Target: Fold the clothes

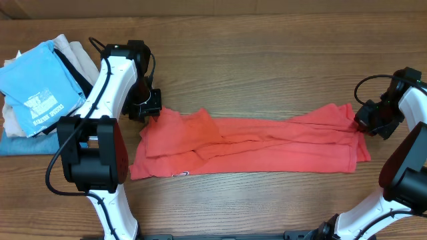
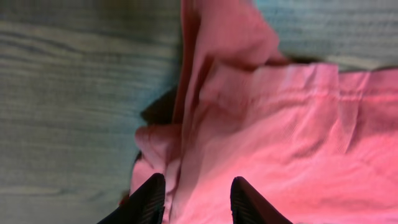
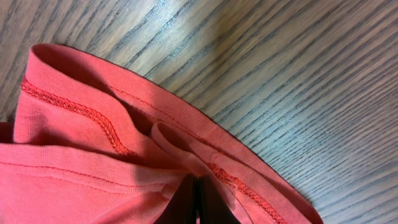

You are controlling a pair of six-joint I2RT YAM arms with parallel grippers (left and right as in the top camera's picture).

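Note:
The clothes, a coral red T-shirt, lie in a long flat band across the middle of the wooden table. My left gripper hovers over the shirt's upper left corner. In the left wrist view its jaws stand open, with wrinkled red cloth lying under the gap and nothing pinched. My right gripper sits at the shirt's right end, where the fabric bunches toward it. In the right wrist view its fingers are pressed together on a fold of the hemmed cloth.
A stack of folded garments, topped by a light blue shirt with beige cloth behind it, lies at the far left. The left arm's body stands beside the shirt's left end. The right arm's base is at the bottom edge, right of centre.

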